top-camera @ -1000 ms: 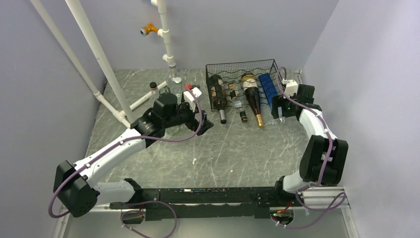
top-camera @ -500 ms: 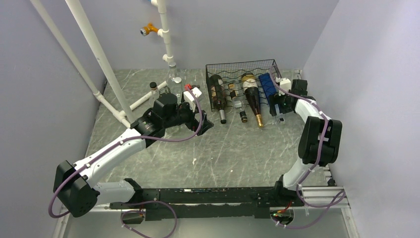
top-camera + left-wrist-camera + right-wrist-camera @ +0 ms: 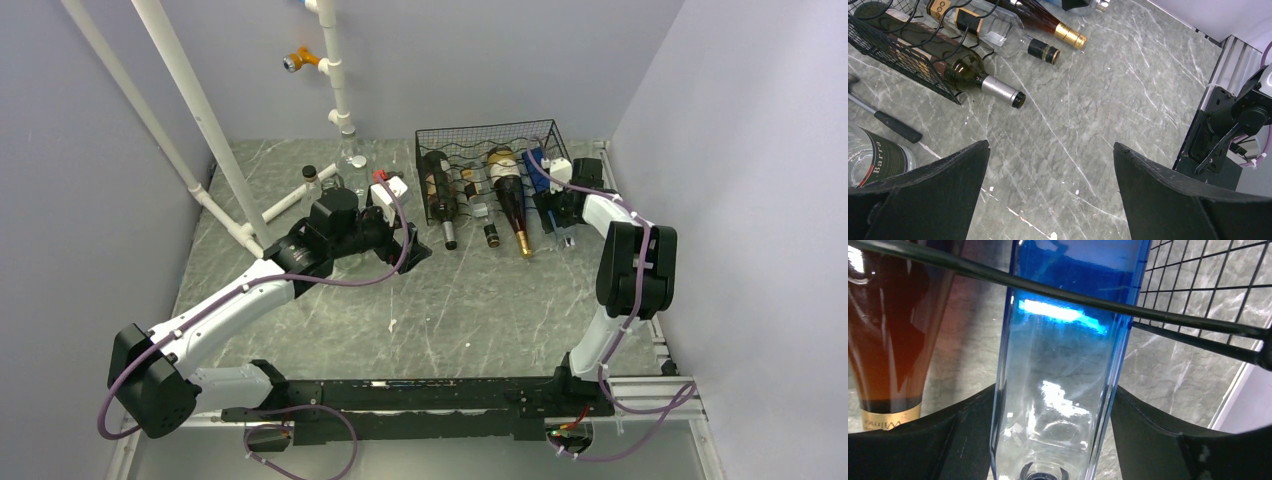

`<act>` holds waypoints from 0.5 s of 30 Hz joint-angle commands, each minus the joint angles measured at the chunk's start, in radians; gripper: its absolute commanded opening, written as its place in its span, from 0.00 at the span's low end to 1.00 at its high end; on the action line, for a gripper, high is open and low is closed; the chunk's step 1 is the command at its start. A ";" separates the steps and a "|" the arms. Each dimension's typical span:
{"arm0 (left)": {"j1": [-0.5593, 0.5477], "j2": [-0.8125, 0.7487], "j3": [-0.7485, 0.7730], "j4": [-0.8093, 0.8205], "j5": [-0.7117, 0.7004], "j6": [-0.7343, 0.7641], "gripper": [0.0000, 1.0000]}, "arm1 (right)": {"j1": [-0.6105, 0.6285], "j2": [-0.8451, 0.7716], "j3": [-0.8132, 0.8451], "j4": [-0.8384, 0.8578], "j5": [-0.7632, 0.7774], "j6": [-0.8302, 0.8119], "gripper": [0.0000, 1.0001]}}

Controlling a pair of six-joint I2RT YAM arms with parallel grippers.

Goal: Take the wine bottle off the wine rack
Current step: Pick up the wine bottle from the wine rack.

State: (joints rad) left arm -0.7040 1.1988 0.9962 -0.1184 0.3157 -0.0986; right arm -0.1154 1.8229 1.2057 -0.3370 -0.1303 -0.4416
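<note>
On my feed the grey marbled table (image 3: pixel 470 300) fills the floor of the cell. The black wire wine rack (image 3: pixel 482 131) stands at its far right, near the back wall. The right arm (image 3: pixel 630 270) bends in from the right wall to the rack's front right corner. The left arm (image 3: pixel 230 300) stretches across to the rack's left side.

Four bottles lie in the rack with their necks pointing toward me. The blue wine bottle (image 3: pixel 540 172) is in the rightmost slot, still inside the wires, with a rack wire crossing above its body in the right wrist view. Just beside it on its left lies an amber bottle (image 3: pixel 510 195) with gold foil. Further left are a small clear bottle (image 3: pixel 998 35) and a dark green bottle (image 3: pixel 965 70) with a silver cap.

My right gripper (image 3: pixel 1053 390) straddles the blue bottle's shoulder, one finger lying against the glass on each side. My left gripper (image 3: pixel 1050 150) hangs over bare table with its jaws spread wide, holding nothing.
</note>
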 commanded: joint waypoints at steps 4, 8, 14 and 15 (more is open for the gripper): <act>-0.006 -0.037 0.020 0.014 -0.005 -0.003 0.99 | 0.008 0.021 0.025 0.050 0.059 -0.024 0.64; -0.006 -0.037 0.021 0.013 -0.010 0.000 0.99 | 0.008 0.018 0.020 0.047 0.053 -0.040 0.49; -0.006 -0.043 0.021 0.013 -0.009 0.000 0.99 | 0.006 -0.052 -0.021 0.040 0.029 -0.069 0.13; -0.006 -0.044 0.021 0.013 -0.009 0.000 0.99 | 0.004 -0.065 -0.031 0.038 0.023 -0.071 0.08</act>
State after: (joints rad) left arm -0.7048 1.1881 0.9962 -0.1192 0.3153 -0.0982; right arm -0.1078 1.8236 1.1984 -0.3214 -0.0834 -0.4808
